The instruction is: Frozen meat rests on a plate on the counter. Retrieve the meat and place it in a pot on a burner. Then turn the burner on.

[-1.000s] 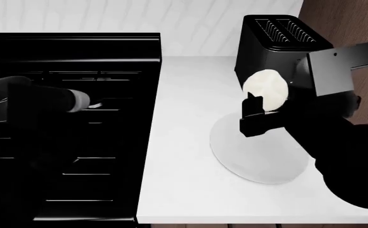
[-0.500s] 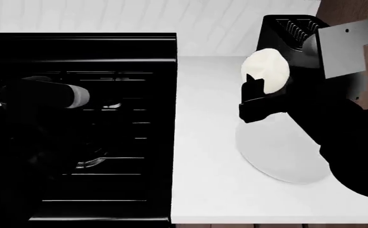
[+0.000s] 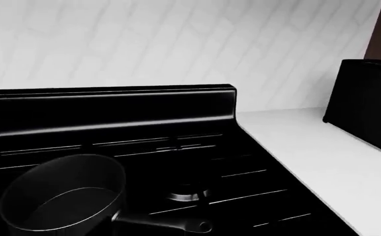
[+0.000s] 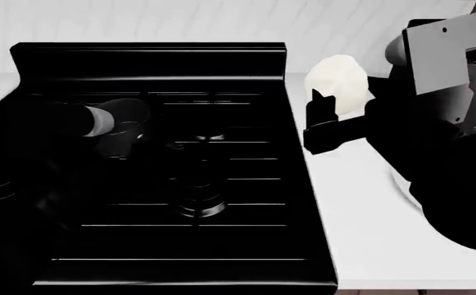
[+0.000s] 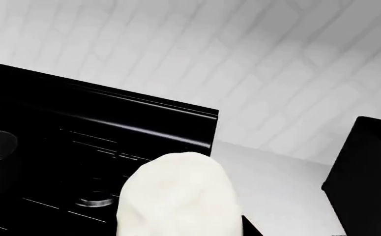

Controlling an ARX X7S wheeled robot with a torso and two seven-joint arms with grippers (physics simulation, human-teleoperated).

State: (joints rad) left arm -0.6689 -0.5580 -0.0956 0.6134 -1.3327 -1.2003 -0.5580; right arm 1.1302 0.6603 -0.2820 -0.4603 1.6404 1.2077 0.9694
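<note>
The frozen meat (image 4: 340, 80) is a creamy-white lump held in the air over the counter (image 4: 360, 239), just right of the stove's edge. My right gripper (image 4: 336, 98) is shut on it; in the right wrist view the meat (image 5: 177, 196) fills the space between the jaws. The pot (image 4: 127, 126) stands at the back middle of the stove, partly covered by my left arm, and is empty in the left wrist view (image 3: 66, 199) with its handle pointing toward the stove's right side. Only a thin edge of the plate (image 4: 401, 187) shows under my right arm. My left gripper merges with the black stove.
The black stove top (image 4: 180, 178) has a raised back panel and a front burner (image 4: 196, 206). A black toaster (image 3: 367, 108) stands on the counter against the wall, right of the stove. A white tiled wall runs behind everything.
The head view has swung left, so the stove now fills the middle and the pot shows. My right gripper has carried the meat up off the plate toward the stove.
</note>
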